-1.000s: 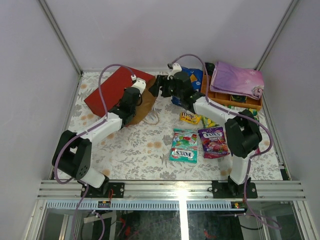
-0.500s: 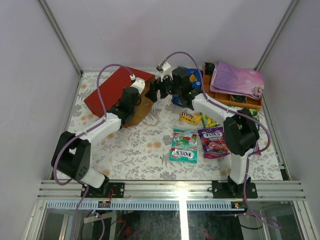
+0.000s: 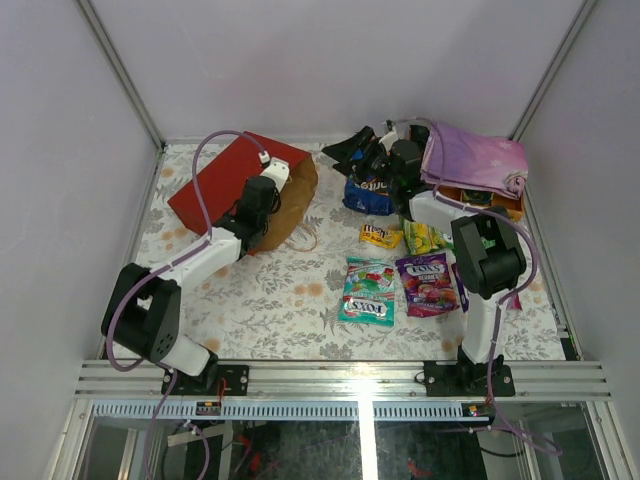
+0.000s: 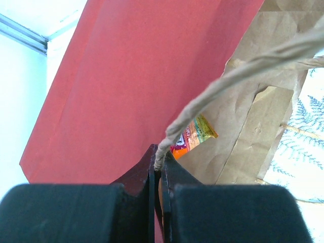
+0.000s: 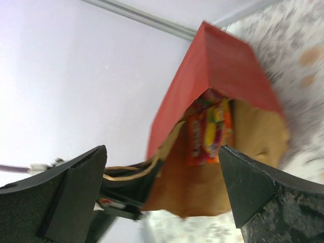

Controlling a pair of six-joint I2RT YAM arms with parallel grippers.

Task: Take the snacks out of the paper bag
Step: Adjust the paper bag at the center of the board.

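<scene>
The red paper bag (image 3: 225, 180) lies on its side at the back left, its brown mouth (image 3: 298, 195) facing right. My left gripper (image 3: 268, 192) is shut on the bag's string handle (image 4: 212, 96) at the mouth. An orange and yellow snack packet (image 5: 208, 130) lies inside the bag; it also shows in the left wrist view (image 4: 193, 134). My right gripper (image 3: 350, 150) is open and empty, to the right of the mouth above the blue Doritos bag (image 3: 370, 192). A yellow pack (image 3: 380, 236), teal pack (image 3: 367, 291), purple pack (image 3: 426, 283) and green pack (image 3: 424, 238) lie on the table.
An orange wooden tray (image 3: 470, 203) with a folded purple cloth (image 3: 472, 160) on it stands at the back right, close behind my right arm. The enclosure walls stand close on the left, right and back.
My right gripper has drawn back from the bag's mouth to the right and up, empty. The bag's mouth now shows uncovered. My left gripper has stayed on the handle.
</scene>
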